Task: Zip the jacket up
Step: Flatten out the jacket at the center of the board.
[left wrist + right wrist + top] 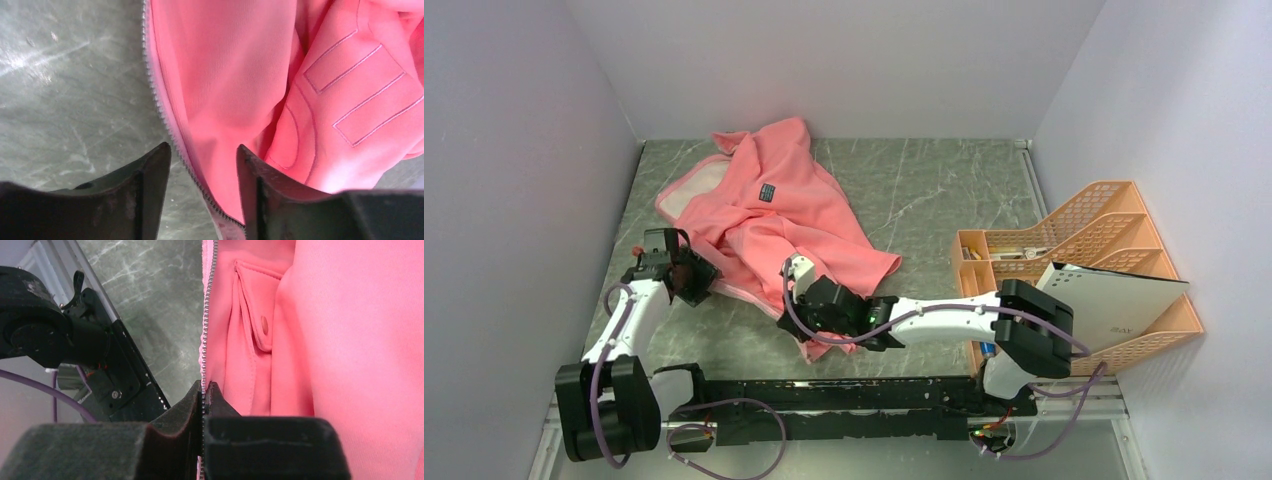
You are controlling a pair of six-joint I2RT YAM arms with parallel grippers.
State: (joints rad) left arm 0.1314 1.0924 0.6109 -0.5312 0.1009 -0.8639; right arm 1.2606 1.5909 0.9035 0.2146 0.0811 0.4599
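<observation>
**One zipper edge pinned, the other hand not yet on**

The jacket lies crumpled on the table, left of centre, with its lower part reaching toward the arm bases. It is unzipped where I can see it. My right gripper is clamped tight on the jacket's toothed edge, and the teeth run straight up out of the pinch, just beside the snap-flap chest pocket. My left gripper sits at the jacket's left fringe with its fingers parted at a middling width. A line of zipper teeth passes between them, and I see no grip on it.

I judge this the set-up step — securing the fabric before any zipping begins. I can't find the metal pull in any view, and I can't tell whether the two grippers are on the same edge or on opposite ones.

Next I'd pinch the left fingers onto that tape without bunching the cloth. Then I'd draw the edge taut, find the pull and bring the bottom ends together.
</observation>
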